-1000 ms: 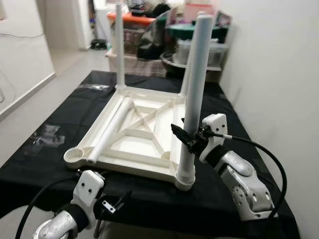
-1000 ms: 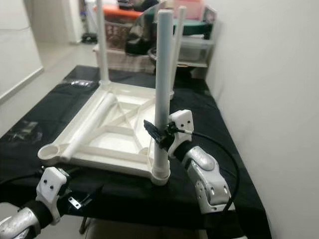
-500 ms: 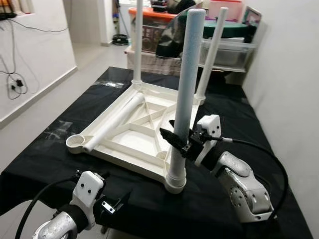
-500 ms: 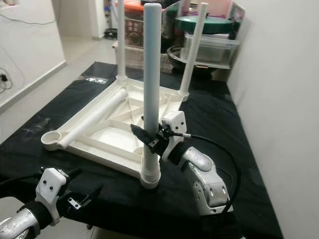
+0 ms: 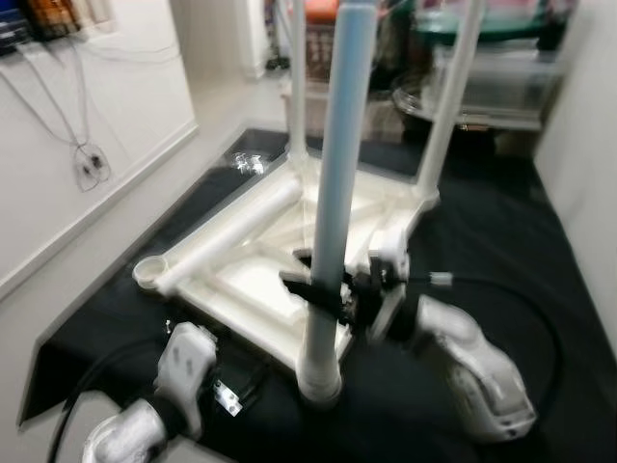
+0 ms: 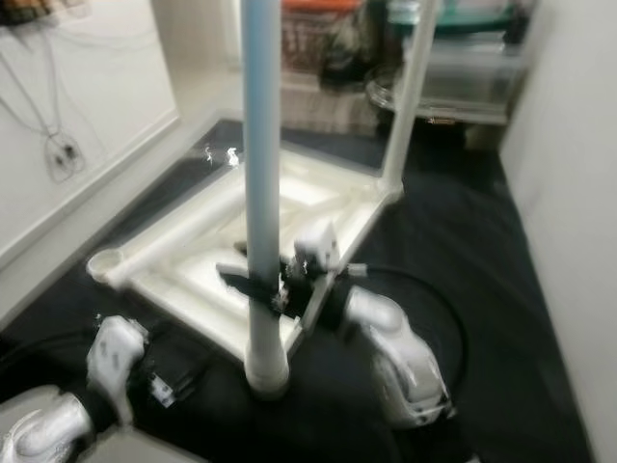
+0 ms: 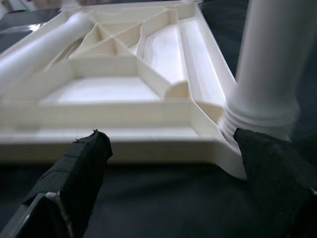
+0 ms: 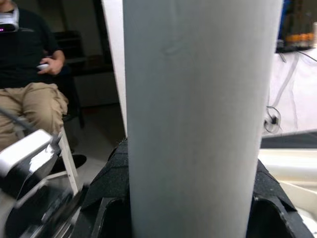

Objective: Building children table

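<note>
On the left, the left gripper [image 5: 231, 394] hangs low at the near edge of the black-covered worktop [image 5: 540, 241], its fingers [image 7: 74, 168] spread wide and holding nothing, aimed at the near rim of the white table top [image 5: 251, 289], which lies upside down with its ribbed underside up. Toward the left corner of that top an empty round socket [image 5: 149, 272] is open, and a loose leg [image 5: 236, 231] lies slantwise across the ribs with one end just beside it. Two far legs [image 5: 453, 96] stand upright in the back corners. Further right, the near leg [image 5: 333, 203] stands upright in the near corner socket, and the right gripper [image 5: 323, 289] has its fingers closed around the lower part of this leg, just above the collar. The step in hand appears to be seating or screwing this third leg into its corner. The next move likely calls for finishing that seating, releasing the leg, then taking up the loose one and standing it in the empty socket, with the left gripper well placed to steady the top. In the right wrist view, a seated person [image 8: 29, 94] can be seen behind the held leg.
</note>
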